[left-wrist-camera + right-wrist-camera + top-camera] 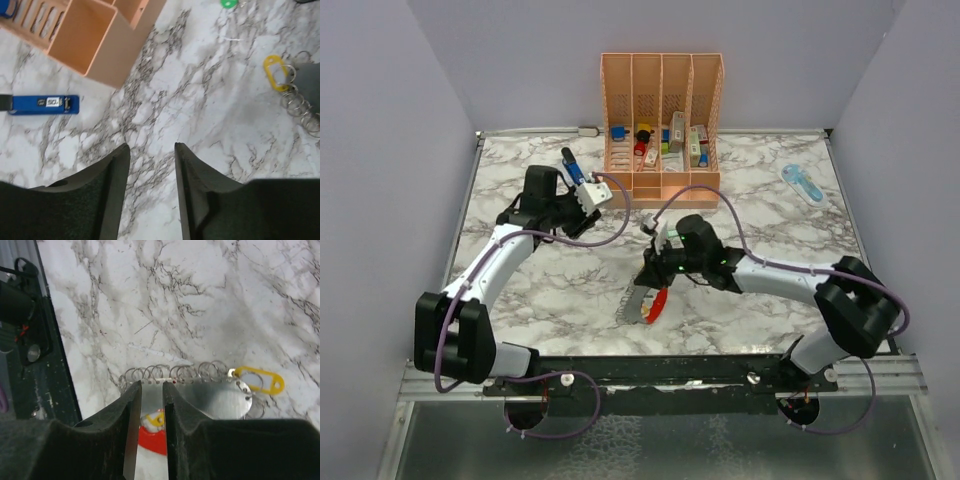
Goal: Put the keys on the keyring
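The peach organizer [660,70] stands at 12 o'clock on the marble table [570,300]. Its slots hold small coloured items that are too small to tell apart. A pale blue object [803,184] lies alone toward 2 o'clock. A blue tool [45,104] lies on the marble just beside the organizer, at 9 o'clock in the left wrist view, and its left end runs off the frame.

The left gripper [151,147] hovers near the organizer's 8 o'clock corner. Its fingers are spread, with only bare marble between them.

The keyring [660,303] sits toward 6 o'clock of the table's middle, right at the tip of the right gripper [151,387]. It is a red loop with a grey metal plate [215,399], and a row of small wire rings runs along the plate's edge. A yellow key [260,380] lies at the 3 o'clock end of that row, showing only its plastic head.

The right fingers stand close together. They block most of the red loop and the left part of the plate. A silver strip shows in the narrow gap, but whether the pads press on it cannot be told.

A green key [229,3] sits at 1 o'clock in the left wrist view, cut off by the top edge.
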